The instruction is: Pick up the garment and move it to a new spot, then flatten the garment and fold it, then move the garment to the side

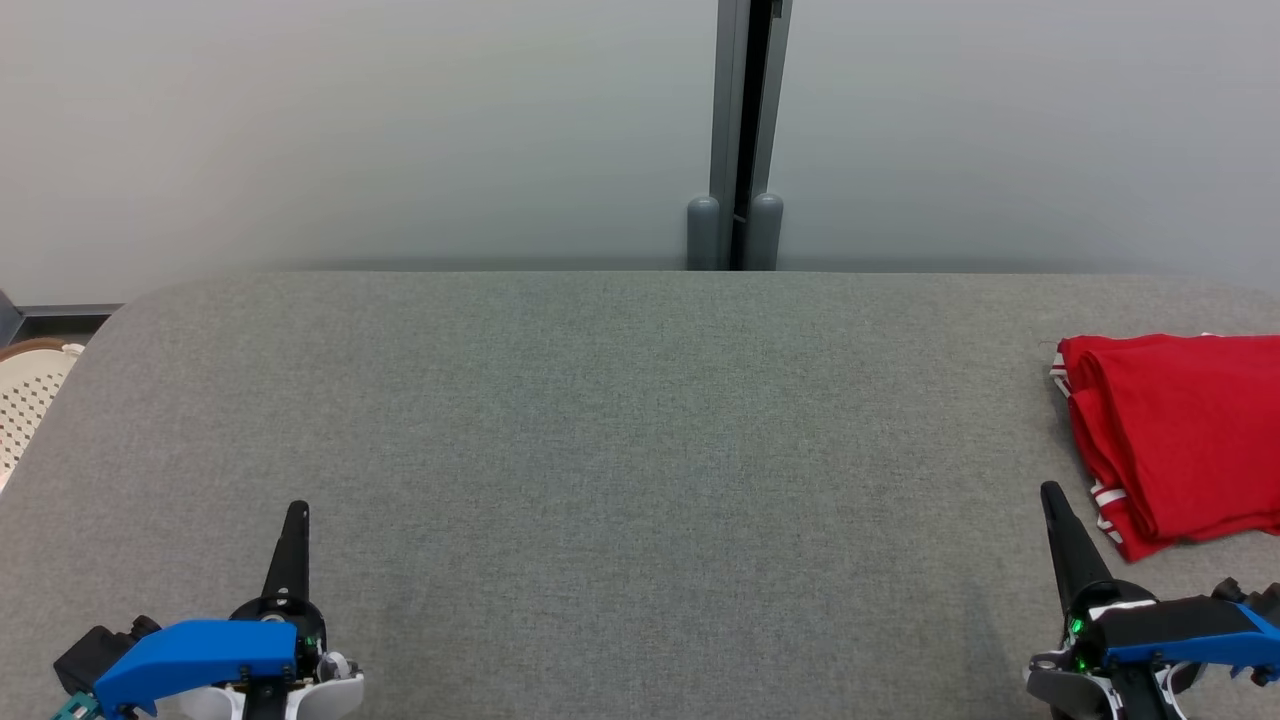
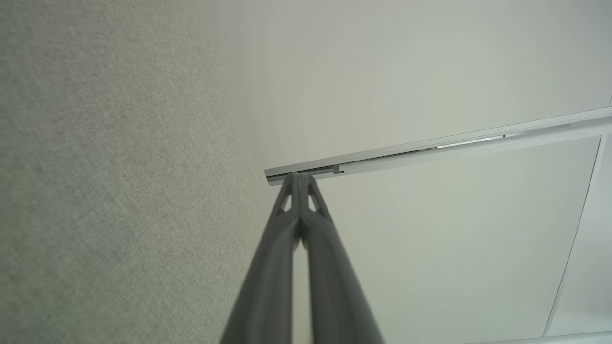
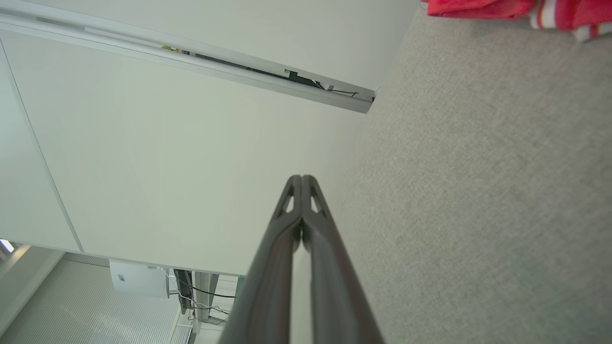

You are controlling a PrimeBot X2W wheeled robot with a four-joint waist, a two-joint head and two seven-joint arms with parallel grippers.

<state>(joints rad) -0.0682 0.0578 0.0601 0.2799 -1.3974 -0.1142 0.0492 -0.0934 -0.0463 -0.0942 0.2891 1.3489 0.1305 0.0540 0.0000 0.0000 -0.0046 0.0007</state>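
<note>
A pale perforated basket (image 1: 28,400) sits off the table's edge, ahead and to the left of the left pincer (image 1: 297,512). That pincer is at the lower left of the head view, above the grey cloth-covered table (image 1: 640,420). Its two dark fingers are pressed together into one thin spike pointing away from the robot. Whether it touches the cloth I cannot tell. In its own wrist view the left pincer (image 2: 300,177) reads the same, with the fingers meeting at the tips and only a narrow slit lower down. There the table (image 2: 95,167) runs along the left of the fingers, and a metal post (image 2: 430,147) starts right at the tips.

Ahead of the gap between the two pincers, past the table's far edge, the post (image 1: 735,130) splits the pale wall (image 1: 350,130).

The right pincer (image 1: 1050,492) is at the lower right, fingers together and leaning a little to the left. The red garment (image 1: 1170,430) lies in folded layers on the table just ahead and to the right of its tips, near them but apart. White stripes show along the garment's left edge, and it runs off the view's right side. In the right wrist view the right pincer (image 3: 301,177) is closed tip to tip. The post (image 3: 143,51) is ahead to its left and the table (image 3: 478,191) is on its right. The garment (image 3: 478,7) is at the top right corner, a little ahead of the tips and off to their right.
</note>
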